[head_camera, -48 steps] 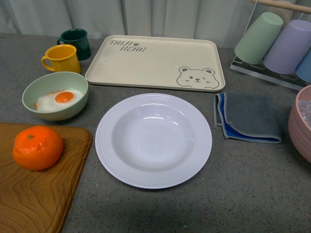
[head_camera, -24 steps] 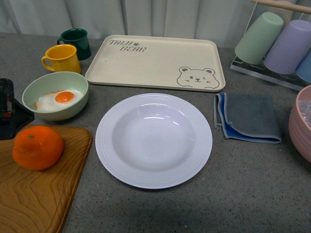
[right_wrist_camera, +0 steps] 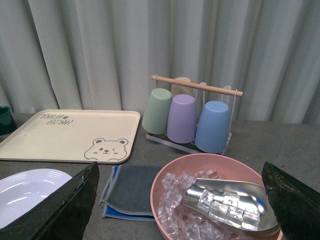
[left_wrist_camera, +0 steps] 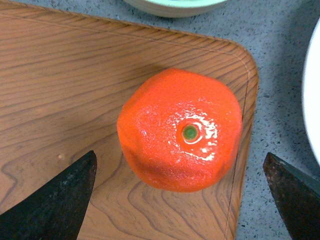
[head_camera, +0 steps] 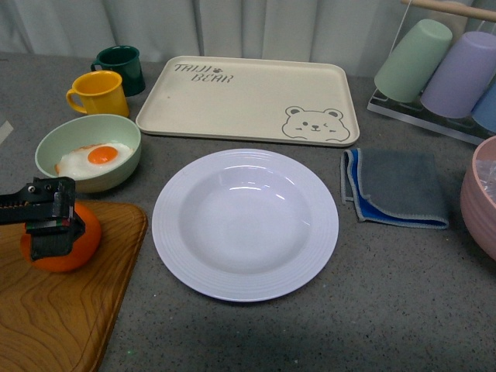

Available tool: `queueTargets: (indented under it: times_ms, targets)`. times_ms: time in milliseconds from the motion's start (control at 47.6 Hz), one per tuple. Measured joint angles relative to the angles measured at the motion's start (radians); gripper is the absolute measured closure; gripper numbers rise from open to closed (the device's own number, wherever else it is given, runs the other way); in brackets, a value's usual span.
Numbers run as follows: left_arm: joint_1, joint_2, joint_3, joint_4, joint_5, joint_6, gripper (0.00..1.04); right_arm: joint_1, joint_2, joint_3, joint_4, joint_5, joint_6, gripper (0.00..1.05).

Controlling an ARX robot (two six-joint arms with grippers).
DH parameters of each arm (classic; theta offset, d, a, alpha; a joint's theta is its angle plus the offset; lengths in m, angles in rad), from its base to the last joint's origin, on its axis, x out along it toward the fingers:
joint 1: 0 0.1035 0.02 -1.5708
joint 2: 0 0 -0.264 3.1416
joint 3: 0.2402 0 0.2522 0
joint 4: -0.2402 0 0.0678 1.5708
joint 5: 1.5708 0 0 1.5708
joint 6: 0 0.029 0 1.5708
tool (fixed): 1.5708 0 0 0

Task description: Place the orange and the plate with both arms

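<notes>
Orange [left_wrist_camera: 180,131] sits on the wooden board [left_wrist_camera: 60,75], directly under the left pincer [left_wrist_camera: 179,167], whose fingers [left_wrist_camera: 55,200] stand spread on either side without touching it. Plate [head_camera: 245,223] lies on the tabletop [head_camera: 387,310] to that pincer's right. Right pincer [right_wrist_camera: 180,172] is released too, a pink ice bowl [right_wrist_camera: 215,157] just ahead.

- My right claw [right_wrist_camera: 180,167] gapes wide.
- Just ahead: a pink bowl [right_wrist_camera: 210,156] of ice cubes [right_wrist_camera: 175,197], with a metal scoop [right_wrist_camera: 235,200] inside.
- Beyond: grey cloth [right_wrist_camera: 131,189], bear tray [right_wrist_camera: 65,135], three upturned cups [right_wrist_camera: 181,118].
</notes>
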Motion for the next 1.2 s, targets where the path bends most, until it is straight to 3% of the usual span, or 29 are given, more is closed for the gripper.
queueTargets:
  times_ms: [252,504,693,923,1196]
  targets:
    - [0.004,0.066,0.025,0.033,0.024,-0.007,0.08,0.000,0.000,0.000,0.000,0.000,0.000,0.09]
    - [0.017,0.089,0.040,0.036,0.017,-0.015,0.43,0.000,0.000,0.000,0.000,0.000,0.000,0.09]
    - [0.004,0.047,0.041,0.013,0.027,-0.040,0.50,0.000,0.000,0.000,0.000,0.000,0.000,0.09]
    - [-0.118,-0.028,0.101,0.030,0.026,-0.064,0.51,0.000,0.000,0.000,0.000,0.000,0.000,0.09]
    - [-0.336,0.106,0.240,0.039,-0.030,-0.095,0.51,0.000,0.000,0.000,0.000,0.000,0.000,0.09]
